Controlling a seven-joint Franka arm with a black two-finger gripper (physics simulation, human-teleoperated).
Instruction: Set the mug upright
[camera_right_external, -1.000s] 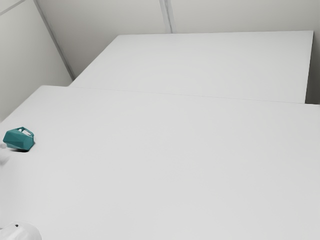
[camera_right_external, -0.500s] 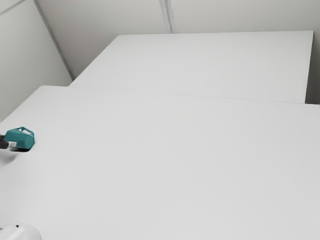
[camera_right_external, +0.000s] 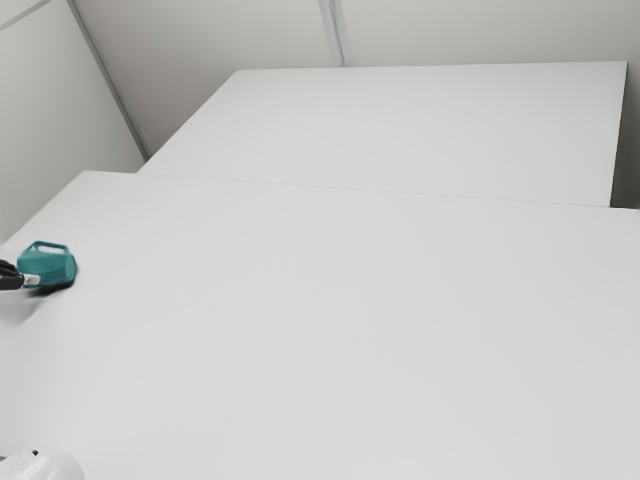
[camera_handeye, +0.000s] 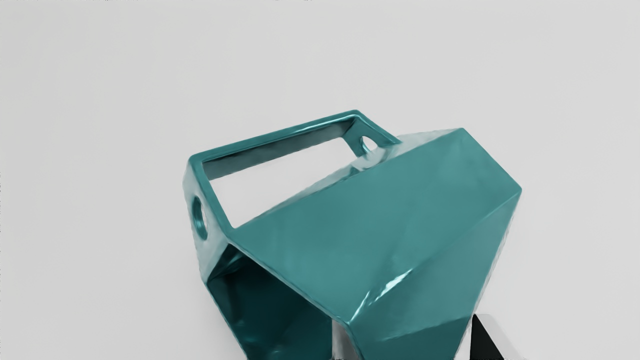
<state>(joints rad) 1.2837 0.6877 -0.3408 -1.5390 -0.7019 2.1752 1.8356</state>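
Note:
The teal faceted mug (camera_right_external: 57, 267) is on its side by the exterior view's left edge, its handle upward and a dark shadow beneath it. My gripper (camera_right_external: 31, 281) reaches it from that edge, at the mug's near side. In the wrist view the mug (camera_handeye: 370, 215) shows its looped handle and part of its dark open mouth. There my gripper (camera_handeye: 406, 348) is shut on the mug's wall, one finger inside the mouth and the other against the outside. Whether the mug still touches the table cannot be told.
The white table (camera_right_external: 340, 330) stretches toward the exterior view's right, with a second white surface (camera_right_external: 400, 130) behind it. A white rounded part (camera_right_external: 42, 467) stands at the lower left corner. Pale walls (camera_right_external: 210, 60) rise behind.
The gripper came in from the exterior view's left edge to the mug. Since half a second ago both have shifted slightly right and up there, and the mug's tilt has changed.

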